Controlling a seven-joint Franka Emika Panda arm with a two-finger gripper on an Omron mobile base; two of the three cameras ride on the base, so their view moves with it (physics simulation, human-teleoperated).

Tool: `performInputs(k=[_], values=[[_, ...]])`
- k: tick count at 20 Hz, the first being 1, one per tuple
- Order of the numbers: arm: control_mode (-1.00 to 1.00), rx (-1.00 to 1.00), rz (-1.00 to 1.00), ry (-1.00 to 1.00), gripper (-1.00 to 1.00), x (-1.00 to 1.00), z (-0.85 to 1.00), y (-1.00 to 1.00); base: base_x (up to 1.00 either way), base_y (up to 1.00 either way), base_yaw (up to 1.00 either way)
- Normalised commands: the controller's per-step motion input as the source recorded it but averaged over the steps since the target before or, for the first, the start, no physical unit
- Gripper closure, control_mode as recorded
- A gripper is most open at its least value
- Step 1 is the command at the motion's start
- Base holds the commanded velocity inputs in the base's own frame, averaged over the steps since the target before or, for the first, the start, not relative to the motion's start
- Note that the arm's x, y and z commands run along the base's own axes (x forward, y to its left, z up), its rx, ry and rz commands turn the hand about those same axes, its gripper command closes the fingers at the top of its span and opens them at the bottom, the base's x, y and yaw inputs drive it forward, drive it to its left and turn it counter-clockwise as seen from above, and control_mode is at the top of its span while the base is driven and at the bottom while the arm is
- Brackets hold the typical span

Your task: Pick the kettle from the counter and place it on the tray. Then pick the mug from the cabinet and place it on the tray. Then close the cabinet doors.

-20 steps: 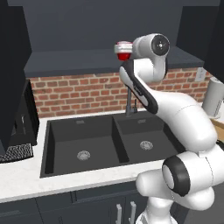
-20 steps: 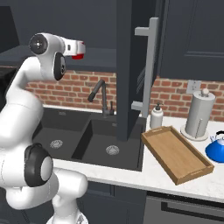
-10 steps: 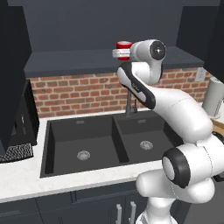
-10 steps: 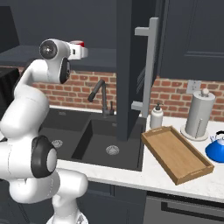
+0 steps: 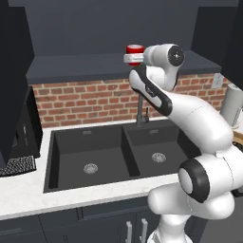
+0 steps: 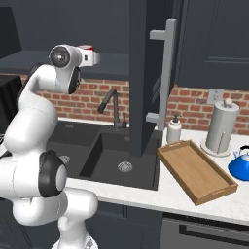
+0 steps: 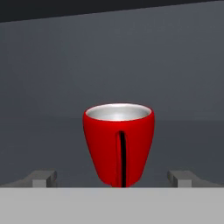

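Note:
The red mug (image 7: 119, 142) stands upright on the dark cabinet shelf (image 5: 80, 69), its handle facing the hand camera. My gripper (image 7: 113, 178) is open, its two fingertips (image 7: 42, 177) set wide on either side of the mug's base, not touching it. From the base cameras the mug (image 5: 135, 50) shows as a red patch at the end of my hand (image 6: 93, 57). The blue kettle (image 6: 240, 165) sits on the white counter (image 6: 146, 197) at the far right. The wooden tray (image 6: 171, 153) lies beside it with nothing on it. Both cabinet doors stand open.
A black double sink (image 5: 114, 152) with a dark faucet (image 6: 110, 105) lies below my arm. A white soap dispenser (image 6: 174, 130) and a paper-towel roll (image 6: 222, 127) stand behind the tray. The right door's silver handle (image 6: 166, 73) hangs over the sink's right edge.
My hand has pushed a little further into the cabinet toward the mug. The mug, kettle and tray have not moved.

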Motion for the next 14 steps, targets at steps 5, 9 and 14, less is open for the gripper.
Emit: performInputs(k=[5,9,14], values=[[-1.0,0.0,0.05,-0.01,-1.0,0.12,0.01,0.01,0.0,0.0,0.0],[-1.0,0.0,0.04,0.0,-1.0,0.28,0.0,0.03,0.0,0.0,0.0],[-1.0,0.0,0.01,0.0,-1.0,0.11,0.0,-0.01,0.0,0.0,0.0]])
